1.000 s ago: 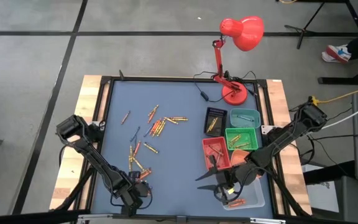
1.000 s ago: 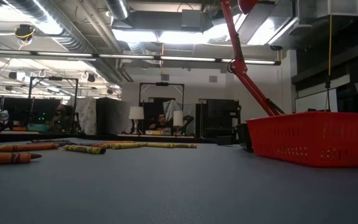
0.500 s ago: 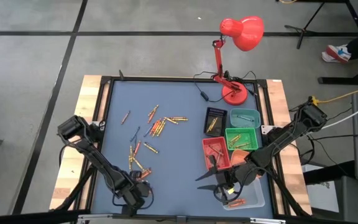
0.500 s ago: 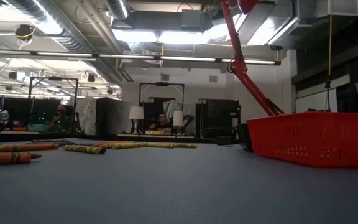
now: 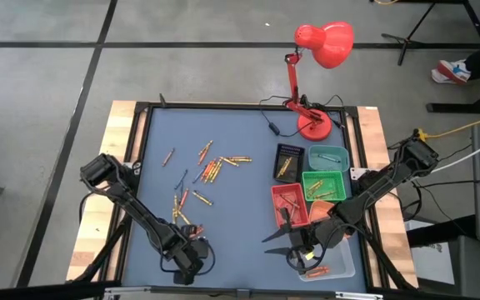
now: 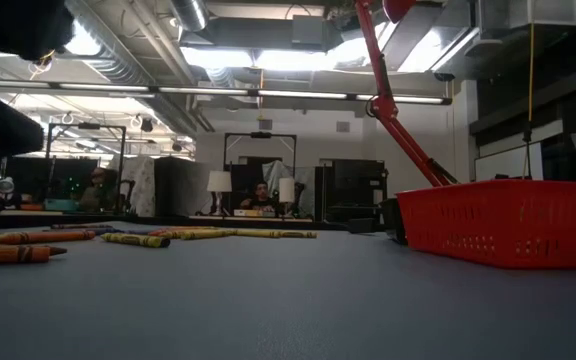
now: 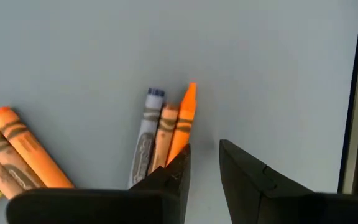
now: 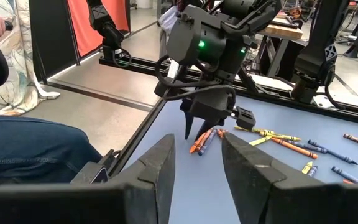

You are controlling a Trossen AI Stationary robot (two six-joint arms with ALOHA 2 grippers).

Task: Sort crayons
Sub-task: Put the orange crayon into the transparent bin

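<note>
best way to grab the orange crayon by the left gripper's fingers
Grip the orange crayon across its paper-wrapped middle, coming straight down from above with the left gripper. It lies flat on the table, pressed side by side against another crayon, so one finger should take its free outer side.

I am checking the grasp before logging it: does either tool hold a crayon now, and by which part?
Nothing is held. The left tool has an empty gap, beside three crayons on the table; the right tool is open and empty.

Crayons scattered left on table, trays right (lamp behind them)
</note>
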